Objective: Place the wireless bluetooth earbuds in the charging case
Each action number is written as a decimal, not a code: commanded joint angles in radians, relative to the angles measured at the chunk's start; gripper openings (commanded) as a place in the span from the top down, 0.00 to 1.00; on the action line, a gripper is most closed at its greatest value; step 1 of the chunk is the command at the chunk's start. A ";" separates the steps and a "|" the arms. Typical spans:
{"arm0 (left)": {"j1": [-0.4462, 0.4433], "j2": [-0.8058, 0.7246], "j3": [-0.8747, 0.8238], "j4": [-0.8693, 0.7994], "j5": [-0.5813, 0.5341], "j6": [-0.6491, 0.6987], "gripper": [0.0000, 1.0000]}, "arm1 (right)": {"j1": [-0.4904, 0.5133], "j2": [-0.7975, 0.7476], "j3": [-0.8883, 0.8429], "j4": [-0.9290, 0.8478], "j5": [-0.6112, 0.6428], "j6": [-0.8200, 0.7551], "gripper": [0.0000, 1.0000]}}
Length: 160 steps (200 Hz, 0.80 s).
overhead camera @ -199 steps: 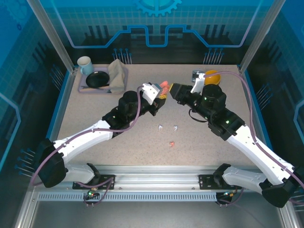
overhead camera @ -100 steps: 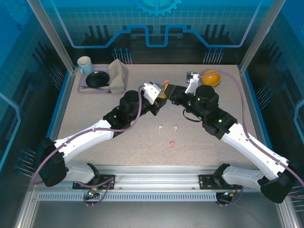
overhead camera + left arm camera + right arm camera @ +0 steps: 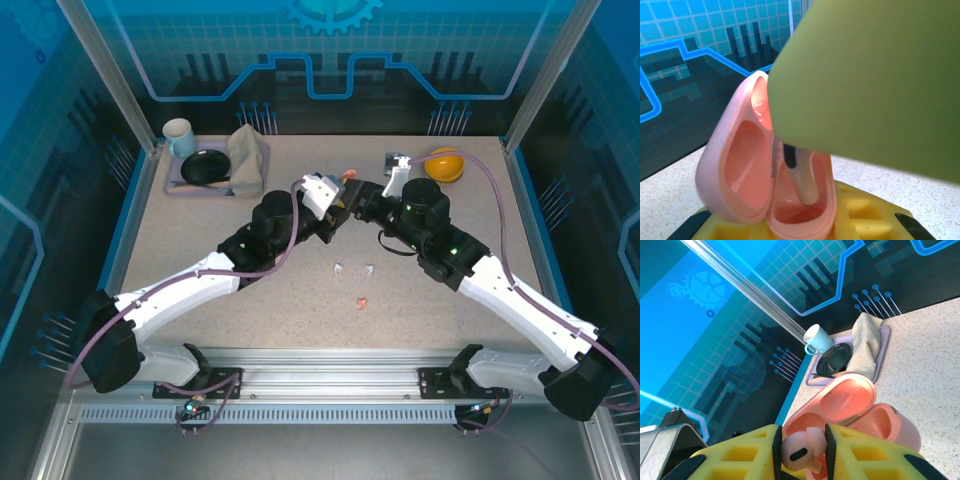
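Observation:
My left gripper (image 3: 338, 193) is shut on the open salmon-pink charging case (image 3: 346, 182), held above the back middle of the table. In the left wrist view the case (image 3: 747, 175) sits lid-open between my yellow fingers (image 3: 865, 220). My right gripper (image 3: 360, 197) meets it from the right, shut on a pale pink earbud (image 3: 802, 452). That earbud's stem (image 3: 805, 182) reaches down into the case's well. The right wrist view has the case (image 3: 850, 402) just beyond my right gripper (image 3: 802, 450). Two white earbuds (image 3: 339, 268) (image 3: 369, 269) and one pink earbud (image 3: 361, 303) lie on the table.
A lilac tray (image 3: 176, 187) at the back left holds a black dish (image 3: 206, 167), a pale cup (image 3: 180, 135) and a folded beige cloth (image 3: 249, 160). An orange round object (image 3: 446, 163) sits at the back right. Blue walls and metal posts fence the table.
My right gripper has moved left with the earbud, up to the open case. The left arm and the case have stayed where they were.

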 commanded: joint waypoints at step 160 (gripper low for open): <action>-0.008 -0.012 0.023 0.034 -0.012 -0.015 1.00 | 0.066 0.048 0.025 -0.085 0.027 -0.077 0.72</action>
